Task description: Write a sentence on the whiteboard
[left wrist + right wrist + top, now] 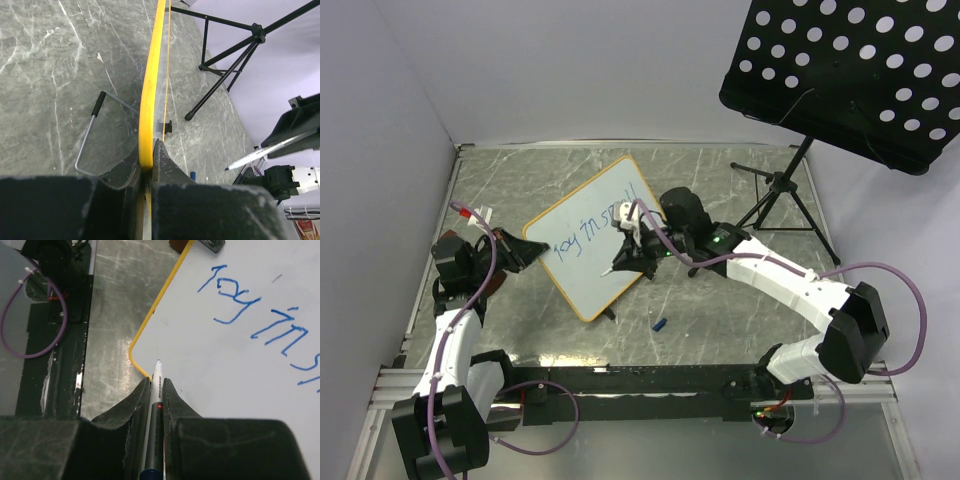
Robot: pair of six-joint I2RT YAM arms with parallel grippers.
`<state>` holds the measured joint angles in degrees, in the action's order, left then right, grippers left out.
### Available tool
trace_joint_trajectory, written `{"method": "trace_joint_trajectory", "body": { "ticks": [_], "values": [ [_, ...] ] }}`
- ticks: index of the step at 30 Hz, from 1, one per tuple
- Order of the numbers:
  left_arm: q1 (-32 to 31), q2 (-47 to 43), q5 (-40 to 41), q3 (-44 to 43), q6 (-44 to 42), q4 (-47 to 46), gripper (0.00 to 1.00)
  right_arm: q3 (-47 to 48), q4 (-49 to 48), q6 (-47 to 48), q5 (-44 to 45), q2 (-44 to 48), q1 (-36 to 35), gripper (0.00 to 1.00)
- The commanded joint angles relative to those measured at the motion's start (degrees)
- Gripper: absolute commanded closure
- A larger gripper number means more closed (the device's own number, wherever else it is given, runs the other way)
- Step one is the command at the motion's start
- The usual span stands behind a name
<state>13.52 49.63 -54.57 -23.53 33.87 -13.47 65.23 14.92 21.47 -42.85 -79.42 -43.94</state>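
Note:
The whiteboard lies tilted on the table, its yellow-orange frame edge-on in the left wrist view. Blue handwriting, the sentence, runs across it and reads about "toy in s...". My left gripper is shut on the board's left edge. My right gripper is shut on a white marker. The marker's tip points at the bare white board near its rounded corner, below the writing. From the left wrist view the marker is seen held above the table.
A black perforated music stand on a tripod stands at the back right. A small blue cap lies on the table in front of the board. A bent wire leg sticks out behind the board.

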Motion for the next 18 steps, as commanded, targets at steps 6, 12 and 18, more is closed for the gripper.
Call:
{"method": "trace_joint_trajectory", "body": {
  "ticks": [6,12,18],
  "values": [
    [-0.8,-0.2,-1.1,-1.0,-5.5,-0.7,0.99,-0.4,-7.7,-0.3,10.1,-0.3,-7.8,1.0],
    [-1.0,-0.1,-1.2,-1.1,-5.6,-0.7,0.99,-1.9,-10.8,-0.9,12.5,0.2,-9.4,1.0],
    [-1.3,-0.1,-1.3,-0.9,-5.3,-1.1,0.99,-2.7,-13.2,-0.3,15.4,0.1,-11.1,1.0]
  ]
}}
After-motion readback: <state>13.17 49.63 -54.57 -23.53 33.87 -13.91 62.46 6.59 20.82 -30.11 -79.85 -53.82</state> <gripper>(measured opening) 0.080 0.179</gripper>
